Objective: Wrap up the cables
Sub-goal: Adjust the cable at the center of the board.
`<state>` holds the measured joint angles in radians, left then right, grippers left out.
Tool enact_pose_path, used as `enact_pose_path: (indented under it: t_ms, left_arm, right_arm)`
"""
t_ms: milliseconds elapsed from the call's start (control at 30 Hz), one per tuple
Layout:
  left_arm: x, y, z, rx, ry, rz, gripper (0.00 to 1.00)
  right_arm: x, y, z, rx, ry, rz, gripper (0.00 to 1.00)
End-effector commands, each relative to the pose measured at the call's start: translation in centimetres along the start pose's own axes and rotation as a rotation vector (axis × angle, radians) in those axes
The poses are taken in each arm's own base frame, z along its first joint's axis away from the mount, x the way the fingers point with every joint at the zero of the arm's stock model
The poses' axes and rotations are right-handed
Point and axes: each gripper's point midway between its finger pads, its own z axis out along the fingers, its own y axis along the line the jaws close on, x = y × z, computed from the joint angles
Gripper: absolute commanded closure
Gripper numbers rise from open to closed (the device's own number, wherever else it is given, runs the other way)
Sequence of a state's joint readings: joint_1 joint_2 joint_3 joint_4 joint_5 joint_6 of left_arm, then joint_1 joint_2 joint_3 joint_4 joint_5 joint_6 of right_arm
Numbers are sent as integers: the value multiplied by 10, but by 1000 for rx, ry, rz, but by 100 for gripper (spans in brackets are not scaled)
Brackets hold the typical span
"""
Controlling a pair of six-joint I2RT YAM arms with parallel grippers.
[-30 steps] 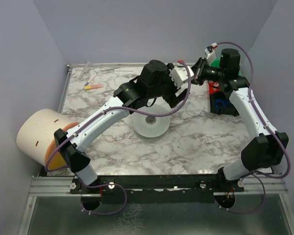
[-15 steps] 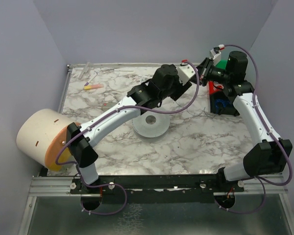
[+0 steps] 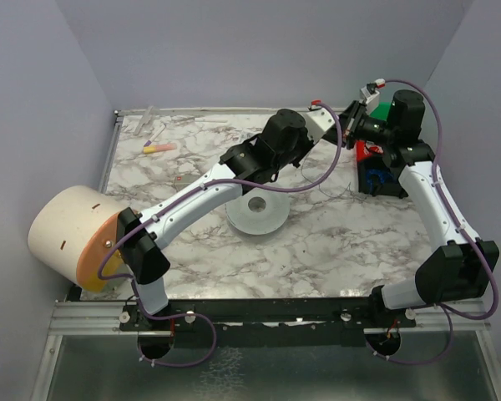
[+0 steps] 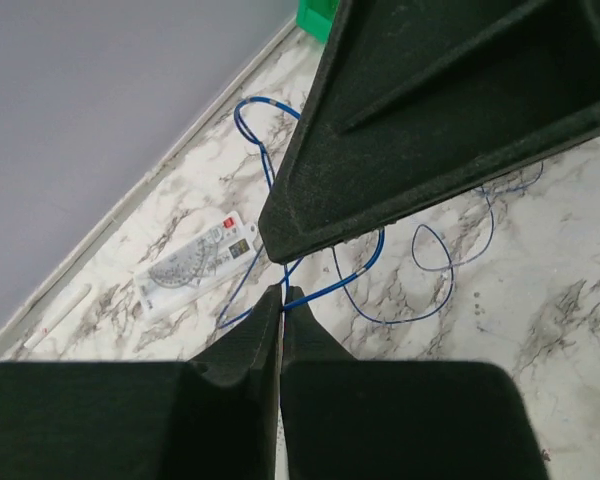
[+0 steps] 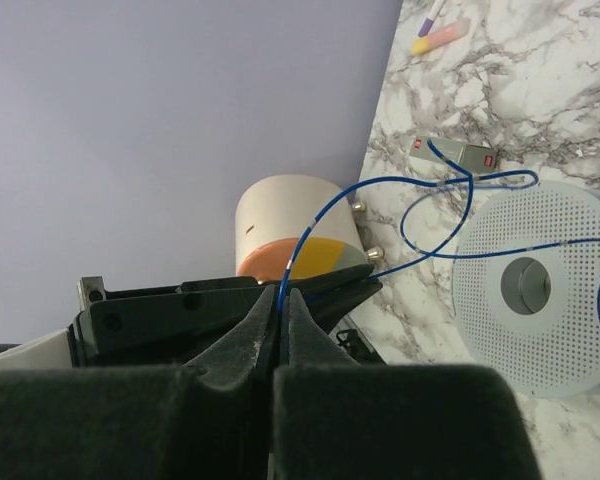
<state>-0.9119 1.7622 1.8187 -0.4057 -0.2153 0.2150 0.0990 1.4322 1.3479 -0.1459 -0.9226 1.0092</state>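
Left fingers (image 4: 276, 318) have just gone from spread to pressed together, and that arm has reached further out past the white perforated disc (image 3: 257, 213) toward the right arm. They now pinch the cable (image 5: 380, 185), a thin blue wire, right at their tips. Beyond and below those tips the rest of the wire lies slack on the counter (image 4: 540, 330) in loose loops. One strand passes the end of a clear protractor (image 4: 190, 272) off to their left, and a green bin (image 4: 320, 12) corner sits far beyond. Right fingers (image 5: 277, 320) are unchanged: pressed together, pinching the same wire at their tips. They're nose to nose with the left ones, very near; can't tell if touching. From the right tips the wire arcs up and away, then crosses in front of the disc well beyond them; can't tell if it rests on it. A cream cylinder (image 5: 295, 225) with an orange end sits far behind. Meaning: the wire is now held at two points with only a short span between, so the second grip is in. My read is no wrapping done yet, since every loop is still loose. Next move probably needs one arm to draw out slack before coiling. Risk: thin, kinky wire can slip from a tip-only pinch or snag on the protractor.
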Motion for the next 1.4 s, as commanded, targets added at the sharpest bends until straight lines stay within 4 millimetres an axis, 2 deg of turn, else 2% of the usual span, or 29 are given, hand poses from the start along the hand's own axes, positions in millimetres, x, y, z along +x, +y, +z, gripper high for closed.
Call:
enact_pose_path:
  t_ms: [0, 33, 67, 200, 300, 500, 633, 733, 833, 1067, 1233, 1367]
  left_arm:
    - [-16, -1, -5, 13, -40, -7, 100]
    - [-17, -1, -7, 16, -41, -1, 100]
    - [-16, 0, -8, 18, -38, 4, 100]
    - [-14, 8, -19, -11, -33, 15, 100]
    - [-11, 21, -27, -45, -27, -2, 100]
    - [-2, 49, -36, -26, -31, -126, 100]
    - [6, 61, -37, 23, -20, -221, 100]
    - [11, 62, -39, 49, -14, -248, 100]
    - [13, 60, -42, 73, -15, -259, 100]
    - [13, 54, -48, 128, -31, -287, 100]
    - [11, 55, -51, 156, -47, -328, 100]
    - [11, 56, -51, 170, -50, -347, 100]
  right_arm:
    - [-3, 8, -6, -25, 1, -37, 99]
    - [-6, 6, -6, -22, -1, -47, 99]
    - [-9, 7, -8, -23, -3, -74, 93]
    - [-18, 6, -15, 33, -11, -236, 53]
    - [-16, 3, -21, 58, 22, -406, 37]
    - [4, -28, -28, 66, 79, -685, 34]
    - [14, -39, -30, 18, 30, -937, 36]
    - [18, -44, -24, 2, -37, -1133, 35]
    - [18, -44, -9, 8, -67, -1236, 35]
    - [7, -54, 38, 45, -65, -1216, 33]
    - [15, -72, 62, 54, -22, -1226, 32]
    - [23, -87, 73, 58, 11, -1208, 33]
